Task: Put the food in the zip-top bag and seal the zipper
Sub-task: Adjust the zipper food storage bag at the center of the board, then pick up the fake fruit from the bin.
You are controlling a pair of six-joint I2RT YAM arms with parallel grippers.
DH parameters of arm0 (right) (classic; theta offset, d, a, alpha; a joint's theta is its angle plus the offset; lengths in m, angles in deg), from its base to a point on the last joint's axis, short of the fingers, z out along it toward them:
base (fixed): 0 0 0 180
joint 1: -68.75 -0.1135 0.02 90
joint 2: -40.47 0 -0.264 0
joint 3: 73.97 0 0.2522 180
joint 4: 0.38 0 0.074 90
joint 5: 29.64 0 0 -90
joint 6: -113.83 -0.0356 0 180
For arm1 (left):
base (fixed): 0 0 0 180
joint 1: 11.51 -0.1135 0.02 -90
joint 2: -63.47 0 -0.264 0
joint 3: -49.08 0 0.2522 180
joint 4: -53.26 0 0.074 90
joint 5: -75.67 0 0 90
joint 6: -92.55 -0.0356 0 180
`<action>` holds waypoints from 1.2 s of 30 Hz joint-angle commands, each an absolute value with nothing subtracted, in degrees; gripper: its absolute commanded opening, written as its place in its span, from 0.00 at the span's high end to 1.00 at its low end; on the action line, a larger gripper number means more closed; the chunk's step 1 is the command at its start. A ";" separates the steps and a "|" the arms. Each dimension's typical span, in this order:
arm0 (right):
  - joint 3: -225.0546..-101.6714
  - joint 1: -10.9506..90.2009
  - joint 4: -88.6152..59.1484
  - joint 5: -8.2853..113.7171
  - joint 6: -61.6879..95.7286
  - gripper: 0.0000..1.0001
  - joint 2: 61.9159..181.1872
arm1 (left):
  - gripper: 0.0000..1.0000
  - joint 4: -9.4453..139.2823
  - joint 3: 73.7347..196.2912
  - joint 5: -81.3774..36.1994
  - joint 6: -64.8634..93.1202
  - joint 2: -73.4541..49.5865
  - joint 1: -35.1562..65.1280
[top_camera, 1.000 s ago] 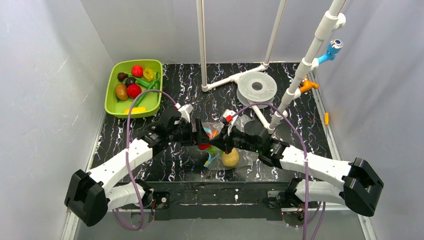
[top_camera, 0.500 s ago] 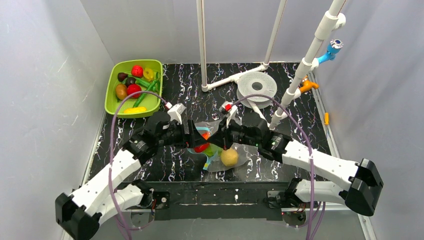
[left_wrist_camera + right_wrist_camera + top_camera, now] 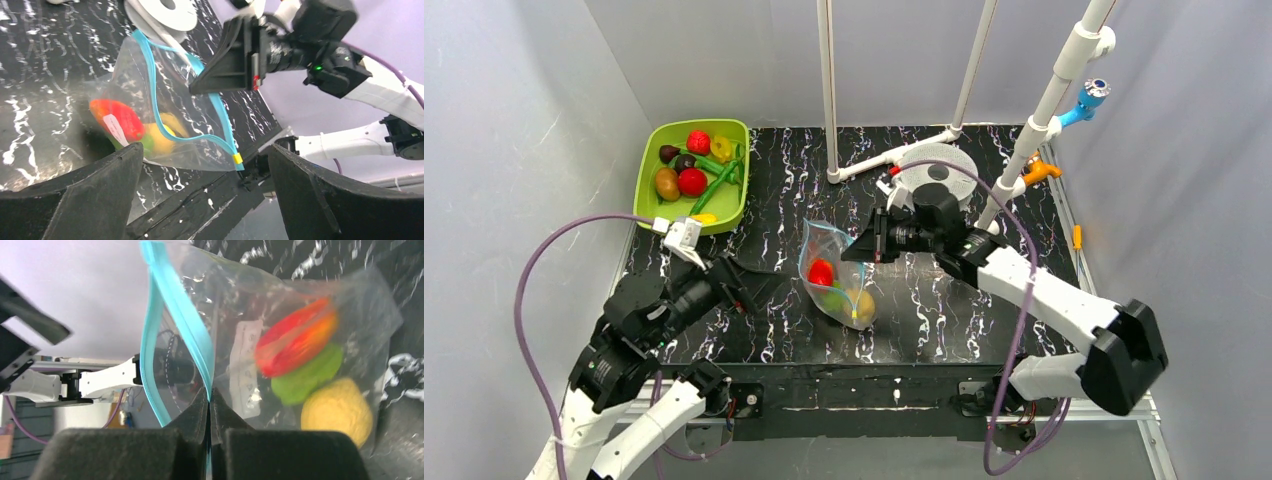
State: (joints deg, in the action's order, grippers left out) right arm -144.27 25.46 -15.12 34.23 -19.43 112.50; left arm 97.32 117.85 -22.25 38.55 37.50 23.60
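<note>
Right claw (image 3: 862, 248) grips the zip-top bag (image 3: 844, 266), food (image 3: 821, 272) inside.

Bare black table (image 3: 769, 215) runs between the wide-open left gripper (image 3: 205, 150) and the zip-top bag (image 3: 836, 285), well apart, so the bag's left and near sides are reachable. The right gripper (image 3: 209, 400), pinched on the bag's far-right edge, and the right arm (image 3: 1034, 290) block that side. The far edge is crowded: green tray (image 3: 646, 190) at left, white posts (image 3: 828, 90) and spool (image 3: 937, 172) in the middle.
</note>
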 commanded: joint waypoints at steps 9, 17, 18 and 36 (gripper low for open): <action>-145.97 25.55 -22.04 34.51 -14.46 0.99 110.68 | 0.02 116.15 129.30 -1.95 32.61 21.69 23.82; -146.09 24.32 -21.00 35.75 -8.99 0.99 108.84 | 0.02 110.81 127.72 8.45 28.19 19.12 23.10; -146.18 24.30 -21.04 36.04 -8.20 0.99 108.73 | 0.02 109.92 127.45 8.19 27.36 18.66 22.46; -141.41 22.30 -16.85 45.18 3.25 0.99 107.63 | 0.02 83.33 124.92 -5.81 26.71 -9.86 -10.91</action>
